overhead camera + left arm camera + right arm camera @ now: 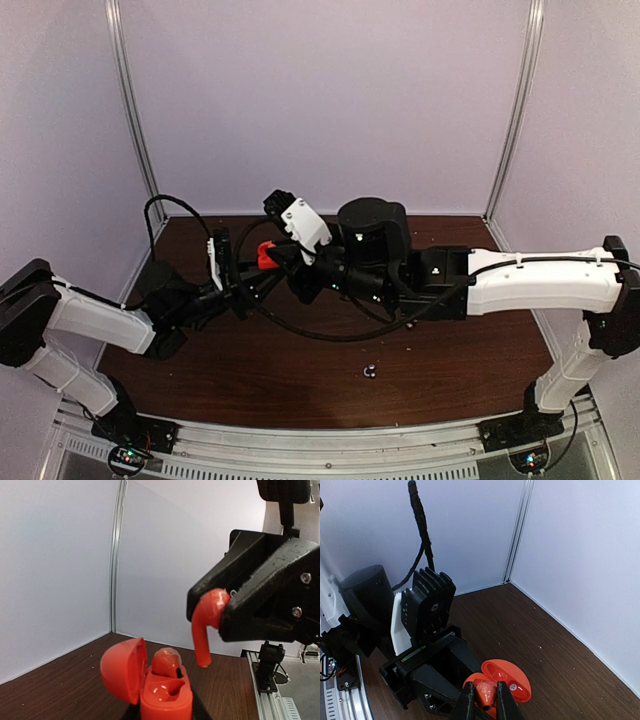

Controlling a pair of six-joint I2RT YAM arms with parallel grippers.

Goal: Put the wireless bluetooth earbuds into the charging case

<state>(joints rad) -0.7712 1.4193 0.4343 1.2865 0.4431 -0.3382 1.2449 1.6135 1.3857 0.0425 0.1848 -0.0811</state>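
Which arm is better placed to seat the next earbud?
Right. The right gripper pinches a red earbud above the open charging case, whose near slot is empty; the left gripper only holds that case.

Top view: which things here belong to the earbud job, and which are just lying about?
In the job:
red charging case, open, held by the left gripper
red earbud pinched in the right gripper above it
second red earbud seated in the case

Lying about:
tiny silvery-grey curved piece on the table, perhaps a spare earbud

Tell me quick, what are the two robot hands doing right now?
Left gripper: closed, holding the red charging case.
Right gripper: closed, holding a red earbud.
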